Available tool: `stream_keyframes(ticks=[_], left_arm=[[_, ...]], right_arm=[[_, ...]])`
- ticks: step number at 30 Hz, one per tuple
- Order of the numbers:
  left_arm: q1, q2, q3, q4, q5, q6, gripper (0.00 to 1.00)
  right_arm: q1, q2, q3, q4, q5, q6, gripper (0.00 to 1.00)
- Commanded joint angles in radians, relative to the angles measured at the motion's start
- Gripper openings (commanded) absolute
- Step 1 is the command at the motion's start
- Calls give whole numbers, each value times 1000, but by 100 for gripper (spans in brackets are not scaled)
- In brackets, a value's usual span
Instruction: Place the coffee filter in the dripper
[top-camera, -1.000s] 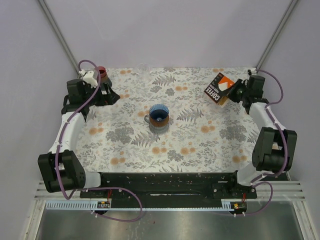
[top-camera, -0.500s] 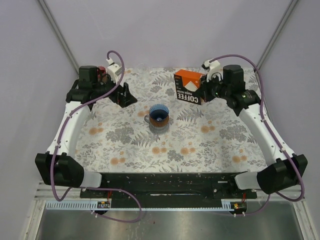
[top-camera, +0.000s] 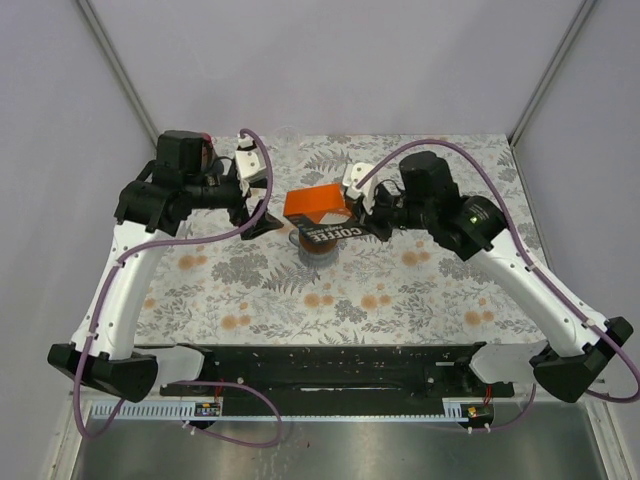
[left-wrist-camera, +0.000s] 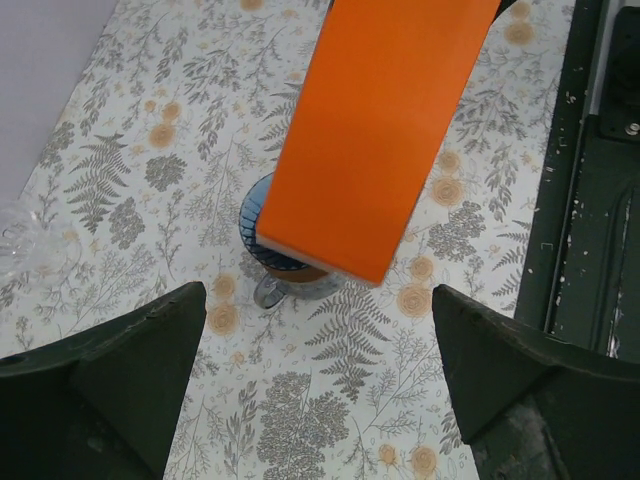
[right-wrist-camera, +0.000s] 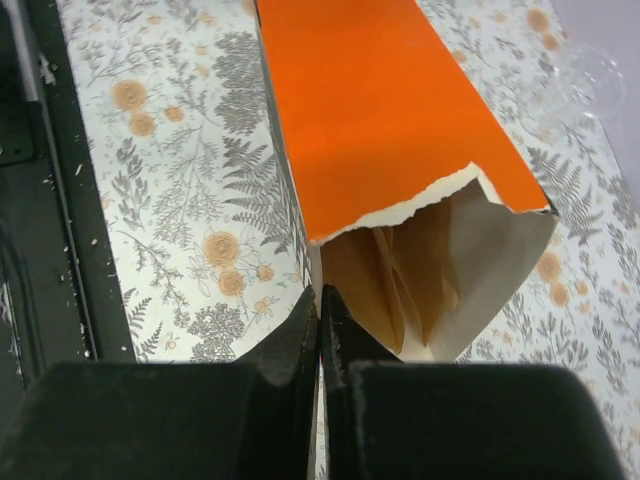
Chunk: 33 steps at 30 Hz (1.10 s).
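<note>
An orange coffee filter box (top-camera: 318, 205) hangs tilted over the blue dripper (top-camera: 318, 250) in the middle of the floral cloth and covers most of it. My right gripper (top-camera: 358, 215) is shut on the wall of the box's torn open end (right-wrist-camera: 370, 110). Brown paper filters (right-wrist-camera: 400, 270) show inside the opening, just past the right gripper (right-wrist-camera: 320, 300). In the left wrist view the box (left-wrist-camera: 385, 130) overlaps the dripper (left-wrist-camera: 262, 262) from above. My left gripper (top-camera: 258, 200) stands open just left of the box, with nothing between its fingers (left-wrist-camera: 318, 300).
A clear glass (right-wrist-camera: 585, 75) stands on the cloth near the back, also in the left wrist view (left-wrist-camera: 25, 240). A small red thing (top-camera: 205, 142) sits behind the left arm at the back left. The black base rail (top-camera: 330, 365) runs along the near edge.
The right arm has carried the box from the back right corner to above the dripper. The left arm has swung from the back left toward the middle, its jaws wide.
</note>
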Motion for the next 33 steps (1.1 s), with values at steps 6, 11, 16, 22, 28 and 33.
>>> stream_keyframes(ticks=[6,11,16,22,28,33], left_arm=[[-96,-29,58,-232,-35,187,99],[-86,-78,108,-300,-104,159,99],[1,-130,136,-312,-63,73,99],[140,-176,42,-233,-50,-43,99],[187,-170,-97,-142,-64,-129,97],[187,-166,-218,-75,-21,-142,93]], right_arm=[[190,106,103,-35,84,-102,0],[313,153,136,-90,190,-125,0],[453,233,166,-208,369,-174,0],[552,324,167,-333,467,-223,0],[620,423,149,-292,481,-228,0],[660,515,170,-269,503,-238,3]])
